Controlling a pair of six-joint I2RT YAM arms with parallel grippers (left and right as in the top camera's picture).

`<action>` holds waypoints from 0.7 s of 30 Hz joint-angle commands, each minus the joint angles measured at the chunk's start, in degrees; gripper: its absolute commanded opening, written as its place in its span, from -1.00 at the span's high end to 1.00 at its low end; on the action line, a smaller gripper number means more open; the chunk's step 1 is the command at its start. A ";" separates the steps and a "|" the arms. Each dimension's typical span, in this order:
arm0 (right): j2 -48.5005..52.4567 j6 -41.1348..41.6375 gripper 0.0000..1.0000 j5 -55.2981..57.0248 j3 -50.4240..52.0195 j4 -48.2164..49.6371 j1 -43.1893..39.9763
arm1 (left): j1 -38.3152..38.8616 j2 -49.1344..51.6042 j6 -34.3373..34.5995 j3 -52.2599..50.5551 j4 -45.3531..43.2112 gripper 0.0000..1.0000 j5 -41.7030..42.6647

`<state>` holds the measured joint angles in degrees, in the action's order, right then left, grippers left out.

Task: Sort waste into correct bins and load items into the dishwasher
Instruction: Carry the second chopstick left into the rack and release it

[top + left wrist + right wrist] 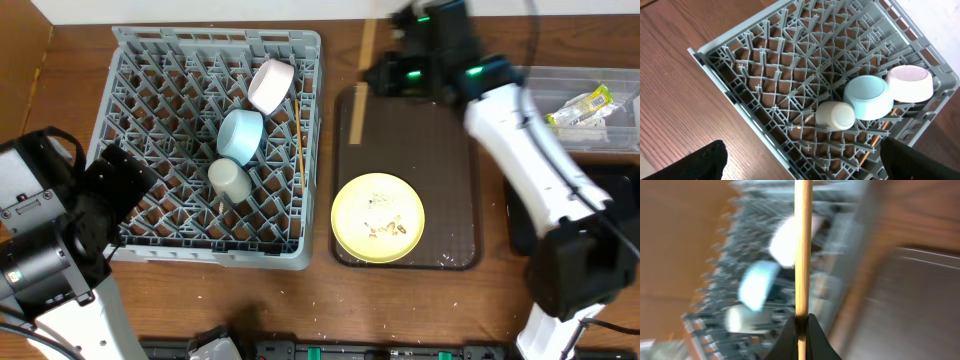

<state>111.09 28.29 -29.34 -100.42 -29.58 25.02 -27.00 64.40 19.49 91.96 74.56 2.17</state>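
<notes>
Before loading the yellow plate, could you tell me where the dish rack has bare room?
The dish rack is bare from its left wall to the pale cup and blue bowl. Its right side is crowded with those, the pink bowl and a chopstick.

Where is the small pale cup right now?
Overhead view: the small pale cup lies in the grey dish rack, near its middle, just below the light blue bowl.
</notes>
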 commanded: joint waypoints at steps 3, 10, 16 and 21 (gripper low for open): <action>5.64 9.73 0.98 1.55 -0.07 5.88 9.60 | -0.26 -0.04 -0.31 0.37 0.00 -0.97 -0.50; 7.43 12.79 0.85 7.89 -0.07 7.58 13.05 | -0.24 -0.04 -0.31 0.37 0.00 -0.97 -0.50; 7.43 11.65 0.26 6.73 -0.07 7.50 12.81 | -0.26 -0.04 -0.31 0.37 0.00 -0.97 -0.50; 7.34 10.56 0.09 3.43 -0.09 7.26 12.04 | -0.26 -0.04 -0.31 0.37 0.00 -0.97 -0.50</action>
<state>118.89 39.83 -23.68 -100.18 -22.15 37.87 -27.00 64.40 19.49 91.96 74.54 2.17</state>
